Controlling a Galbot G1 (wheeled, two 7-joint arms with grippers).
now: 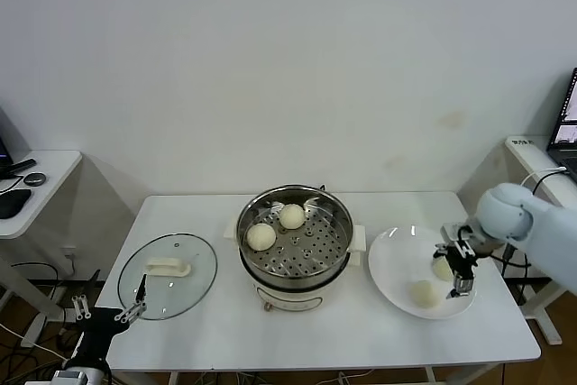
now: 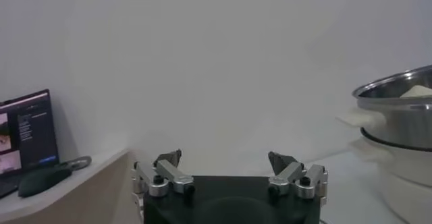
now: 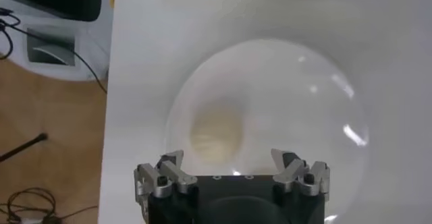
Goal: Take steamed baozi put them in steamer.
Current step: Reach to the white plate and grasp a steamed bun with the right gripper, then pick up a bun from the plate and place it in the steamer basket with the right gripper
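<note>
Your right gripper (image 1: 459,270) is hovering wide open over the plate (image 1: 392,263), beside a baozi (image 1: 441,269). Your left gripper (image 1: 135,304) is sitting open, raised by the table's front-left corner.

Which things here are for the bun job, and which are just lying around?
For the job: two steamed baozi in the steamer, two baozi on the white plate, right gripper above the plate.

Lying about: glass lid, left gripper parked beside it, side table.

steamer (image 2: 398,121) cut by frame edge | bun (image 1: 443,269) partly behind right gripper (image 1: 460,270)
</note>
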